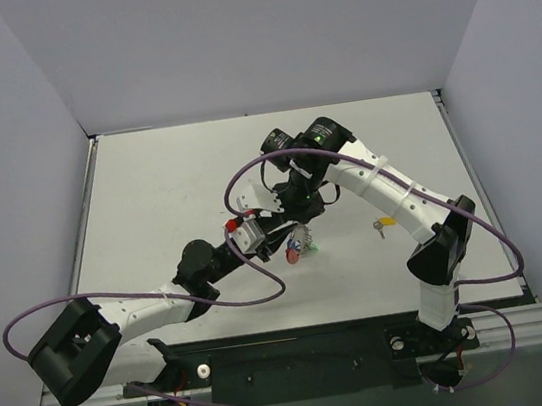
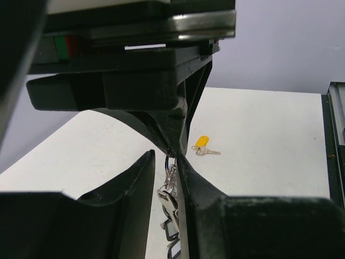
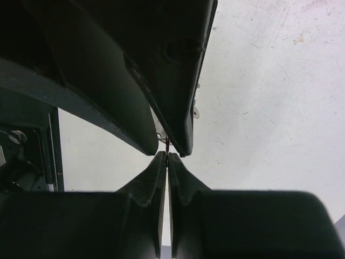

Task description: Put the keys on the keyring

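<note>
Keyring (image 2: 168, 157) mid-table, yellow key (image 1: 384, 223) apart

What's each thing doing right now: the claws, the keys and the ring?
Left claw: part open, at the keyring.
Right claw: shut on the keyring's thin wire.
Bunch of keys: hanging on the keyring, between the left claw's fingers.
Yellow key: lying loose on the table, not on the ring yet.

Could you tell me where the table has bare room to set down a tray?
Bare: the far-left stretch of the table along the left wall, and the far-right corner beyond the right arm. Crowded: the middle, where the left gripper and right gripper meet on the keyring and keys, with the yellow key just right.
</note>
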Robot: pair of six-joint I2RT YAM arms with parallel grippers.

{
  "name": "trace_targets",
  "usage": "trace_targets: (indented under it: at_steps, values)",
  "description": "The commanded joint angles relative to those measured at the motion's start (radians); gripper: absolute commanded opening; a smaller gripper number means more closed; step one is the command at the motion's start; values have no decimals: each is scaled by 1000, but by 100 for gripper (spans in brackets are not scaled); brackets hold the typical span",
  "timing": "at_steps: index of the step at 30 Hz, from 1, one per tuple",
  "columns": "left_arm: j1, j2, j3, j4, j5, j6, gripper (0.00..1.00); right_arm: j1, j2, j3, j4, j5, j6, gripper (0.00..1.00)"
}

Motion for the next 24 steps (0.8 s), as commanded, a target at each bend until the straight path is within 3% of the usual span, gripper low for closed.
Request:
trace_targets:
  at_steps: [1, 10, 24]
  values:
    - [10, -4, 37, -47, 30, 9, 33, 13, -50, -9, -240, -49, -5, 0]
    - [16, -10, 24, -5, 70, -20, 32, 4, -55, -21, -225, -83, -5, 0]
    - [19, -13, 34, -102, 102, 15, 27, -8, -62, -25, -214, -92, 0, 0]
